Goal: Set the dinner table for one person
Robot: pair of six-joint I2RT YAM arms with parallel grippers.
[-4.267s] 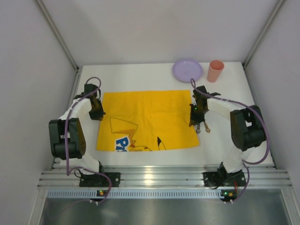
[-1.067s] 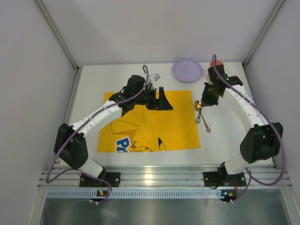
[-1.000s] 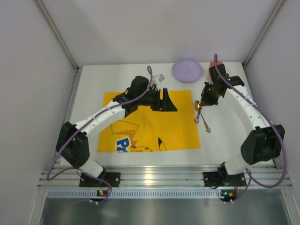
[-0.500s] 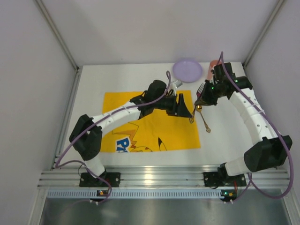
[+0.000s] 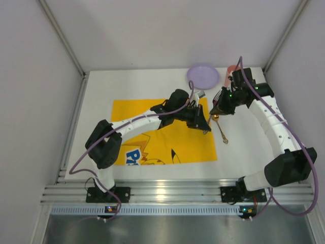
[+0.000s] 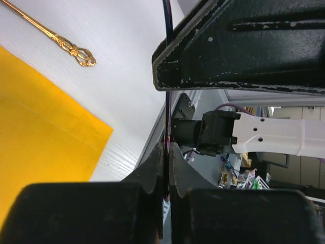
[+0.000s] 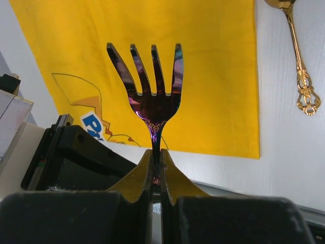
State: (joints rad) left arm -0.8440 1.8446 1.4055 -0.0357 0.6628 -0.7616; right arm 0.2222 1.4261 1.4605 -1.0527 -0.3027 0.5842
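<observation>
While the right claw point(image 7: 155, 152) pinches the purple fork point(image 7: 152, 101) by the neck over the yellow placemat point(image 5: 167, 137), the left claw point(image 6: 166, 147) is clamped narrow on its handle, gold spoon point(image 5: 222, 131) just chilling nearby on the white dinner table point(image 5: 142, 84).

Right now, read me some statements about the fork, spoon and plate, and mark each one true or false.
1. The right fingers grip the fork by its handle. True.
2. The gold spoon lies on the yellow placemat. False: it lies on the white table, beside the placemat's edge.
3. The purple plate sits on the placemat. False: it sits on bare table beyond it.
4. The fork's tines stick out free of the fingers. True.
</observation>
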